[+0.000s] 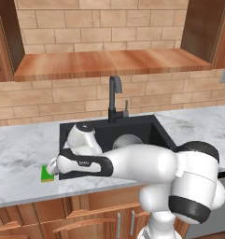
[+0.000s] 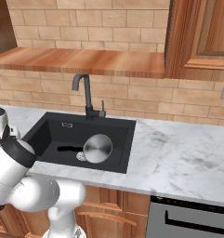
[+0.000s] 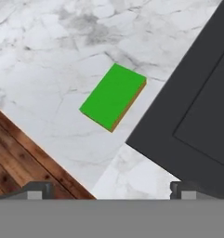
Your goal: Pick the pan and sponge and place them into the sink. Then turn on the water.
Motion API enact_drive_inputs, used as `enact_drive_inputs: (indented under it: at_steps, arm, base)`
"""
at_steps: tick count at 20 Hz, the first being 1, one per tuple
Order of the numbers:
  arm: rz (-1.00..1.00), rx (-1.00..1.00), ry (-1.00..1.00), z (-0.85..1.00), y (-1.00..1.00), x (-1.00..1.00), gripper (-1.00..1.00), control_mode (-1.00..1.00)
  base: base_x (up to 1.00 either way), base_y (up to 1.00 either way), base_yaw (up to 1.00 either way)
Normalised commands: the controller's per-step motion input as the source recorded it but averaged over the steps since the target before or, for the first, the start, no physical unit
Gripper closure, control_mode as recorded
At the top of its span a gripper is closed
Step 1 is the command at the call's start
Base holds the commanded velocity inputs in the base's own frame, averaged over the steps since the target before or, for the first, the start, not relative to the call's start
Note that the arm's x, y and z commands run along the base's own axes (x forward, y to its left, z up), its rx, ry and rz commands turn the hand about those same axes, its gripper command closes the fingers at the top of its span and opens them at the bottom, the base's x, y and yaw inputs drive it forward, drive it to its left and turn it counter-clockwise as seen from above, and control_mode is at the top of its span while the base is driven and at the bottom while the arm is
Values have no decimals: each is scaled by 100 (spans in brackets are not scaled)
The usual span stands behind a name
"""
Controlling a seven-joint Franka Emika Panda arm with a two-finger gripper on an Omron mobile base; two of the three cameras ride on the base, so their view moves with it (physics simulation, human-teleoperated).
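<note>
Sponge (image 3: 113,96) flat on marble counter (image 3: 48,60), just beside sink (image 3: 197,107) rim, apart from it by a thin strip of marble. Long axis set roughly parallel to that rim in the hand view (yellowish edge turned toward the rim). Near the counter's front edge too, with wood cabinet front (image 3: 20,158) showing past it. Open marble on the far side and away from the sink.

Gripper (image 3: 108,188) above the sponge, looking down on it; fingertips (image 3: 37,189) spread wide apart, wider than the sponge, gripping nothing and clear of it.

From the left base view, sponge (image 1: 47,174) partly hidden behind the hand (image 1: 55,164), left of the sink (image 1: 69,128) and close to the counter's front edge.

Pan (image 2: 97,148) already in the sink (image 2: 125,153), bowl by the right wall (drain (image 2: 81,156) peeking out at its left). Black handle (image 2: 69,148) pointing left along the basin floor. Left part of the basin bare.

Faucet (image 2: 85,95) upright behind the basin, spout arched out over it.
</note>
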Motion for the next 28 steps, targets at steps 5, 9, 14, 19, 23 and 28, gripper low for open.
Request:
enact_drive_inputs:
  at_steps: [5, 9, 14, 19, 23, 28]
  arm:
    - [-3, 2, 0, -4, 19, 29, -100, -100]
    - [-12, 6, 0, 0, 32, 26, -100, -100]
    - [-20, 8, 0, 0, 42, 13, -100, -100]
    - [-20, 1, 2, 0, 36, 3, -100, -100]
    - [-15, 0, 4, -1, 10, 4, -100, -100]
    - [-12, 0, 6, -3, 3, 15, -100, -100]
  base:
    - [0, 0, 0]
    - [0, 0, 0]
    - [0, 0, 0]
    - [0, 0, 0]
    - [0, 0, 0]
    - [0, 0, 0]
